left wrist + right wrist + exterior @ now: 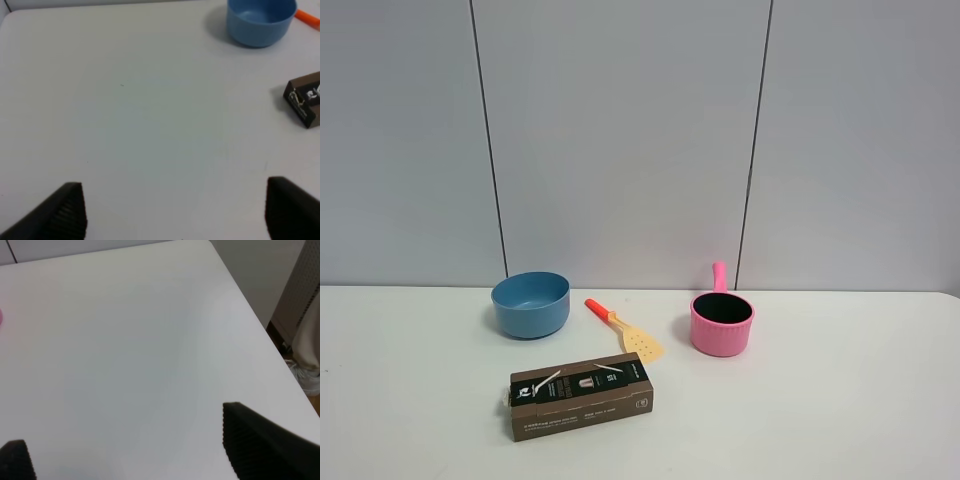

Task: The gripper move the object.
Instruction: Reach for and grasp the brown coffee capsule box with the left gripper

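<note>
Brown cardboard with a black printed top, the box (580,395) is lying flat on the white table (840,400), towards the front and a little left of centre in the high view. Its long axis is running roughly left to right there, with the right end angling slightly towards the grey wall (620,130), and its white markings are facing up. Just behind it the yellow spatula (628,331) is lying with its orange handle pointing back and left, towards the blue bowl (530,304). That bowl is sitting behind the box's left end, apart from it. The pink pot (722,322) is standing further right, its handle pointing at the wall, well clear of the box.

Neither arm is showing in the high view. The left gripper (172,212) is hovering over bare table and looking down and forward, its two black fingers (65,215) spreading wide and holding nothing. In its wrist view one end of the box is peeking in at the frame's edge, well apart from the fingers, with the bowl beyond. The right gripper (127,452) is likewise hanging over bare tabletop near an edge of the table, jaws gaping wide with nothing between them.
</note>
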Robot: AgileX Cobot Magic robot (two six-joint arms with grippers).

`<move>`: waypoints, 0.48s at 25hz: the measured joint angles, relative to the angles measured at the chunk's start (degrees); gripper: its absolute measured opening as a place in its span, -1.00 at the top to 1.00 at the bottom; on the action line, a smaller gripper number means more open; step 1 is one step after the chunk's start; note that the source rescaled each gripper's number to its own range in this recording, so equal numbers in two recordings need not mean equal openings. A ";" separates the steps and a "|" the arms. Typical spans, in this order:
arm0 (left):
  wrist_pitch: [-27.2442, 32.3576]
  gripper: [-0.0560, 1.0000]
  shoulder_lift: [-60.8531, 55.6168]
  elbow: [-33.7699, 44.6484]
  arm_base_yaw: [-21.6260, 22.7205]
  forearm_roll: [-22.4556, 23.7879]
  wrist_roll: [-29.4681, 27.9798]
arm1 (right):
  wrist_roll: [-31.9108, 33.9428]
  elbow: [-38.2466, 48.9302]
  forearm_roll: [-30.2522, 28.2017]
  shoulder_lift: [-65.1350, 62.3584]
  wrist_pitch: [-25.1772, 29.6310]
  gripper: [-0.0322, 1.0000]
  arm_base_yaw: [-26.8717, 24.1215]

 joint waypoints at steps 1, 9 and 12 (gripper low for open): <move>0.00 0.52 0.00 0.00 0.00 0.00 0.06 | 0.00 0.00 0.00 0.00 0.00 -1.00 0.00; 0.00 0.52 0.00 0.00 0.00 0.00 0.06 | 0.00 0.00 0.00 0.00 0.00 -1.00 0.00; 0.00 0.52 0.00 0.00 0.00 0.00 0.06 | 0.00 0.00 0.00 0.00 0.00 -1.00 0.00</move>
